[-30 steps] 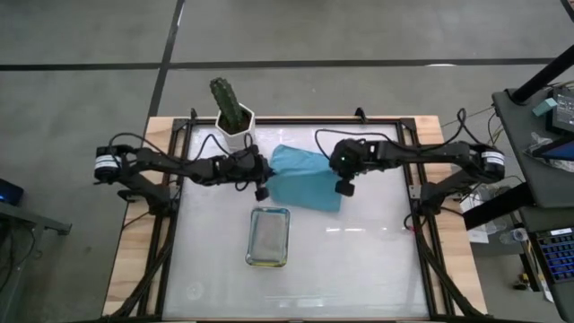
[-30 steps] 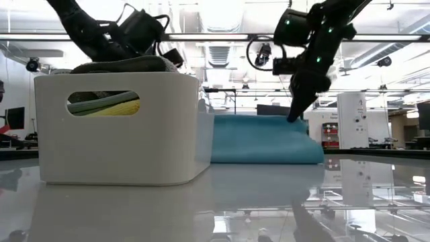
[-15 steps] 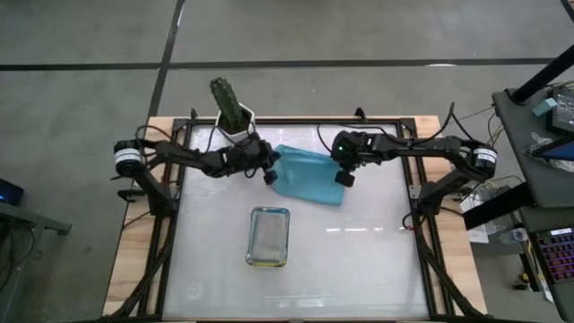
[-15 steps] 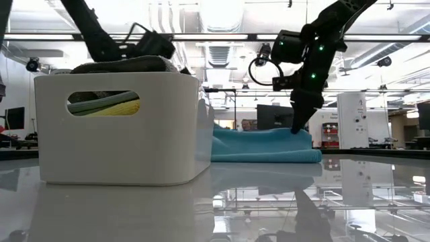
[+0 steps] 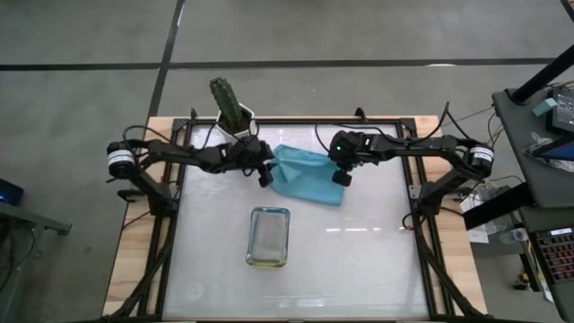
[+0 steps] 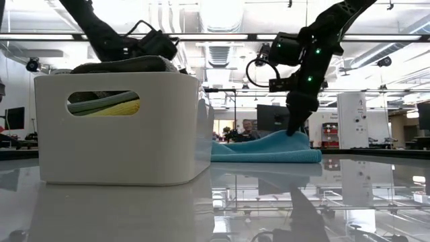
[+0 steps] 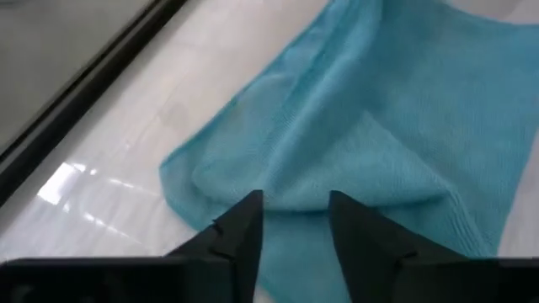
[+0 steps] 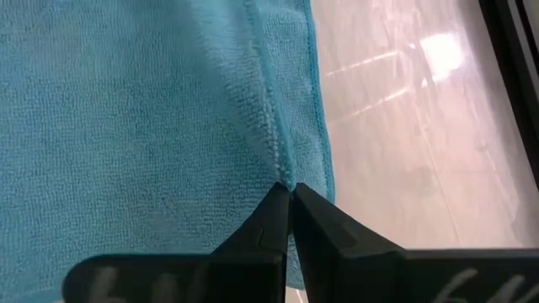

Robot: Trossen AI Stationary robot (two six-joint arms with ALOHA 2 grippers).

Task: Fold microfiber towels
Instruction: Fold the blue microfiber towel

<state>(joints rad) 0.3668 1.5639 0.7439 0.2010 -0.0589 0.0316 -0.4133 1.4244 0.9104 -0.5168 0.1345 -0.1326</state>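
The right gripper is pinched shut on a fold of the teal towel, lifting that edge slightly. The left gripper hovers with fingers apart just over the towel's other edge, holding nothing. The towel lies on the table behind the white bin, which hides part of it in the low view.

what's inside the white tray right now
Folded towels: through the white tray handle slot, green and yellow layers show, with a grey one on top. Anything lower is hidden by its walls.
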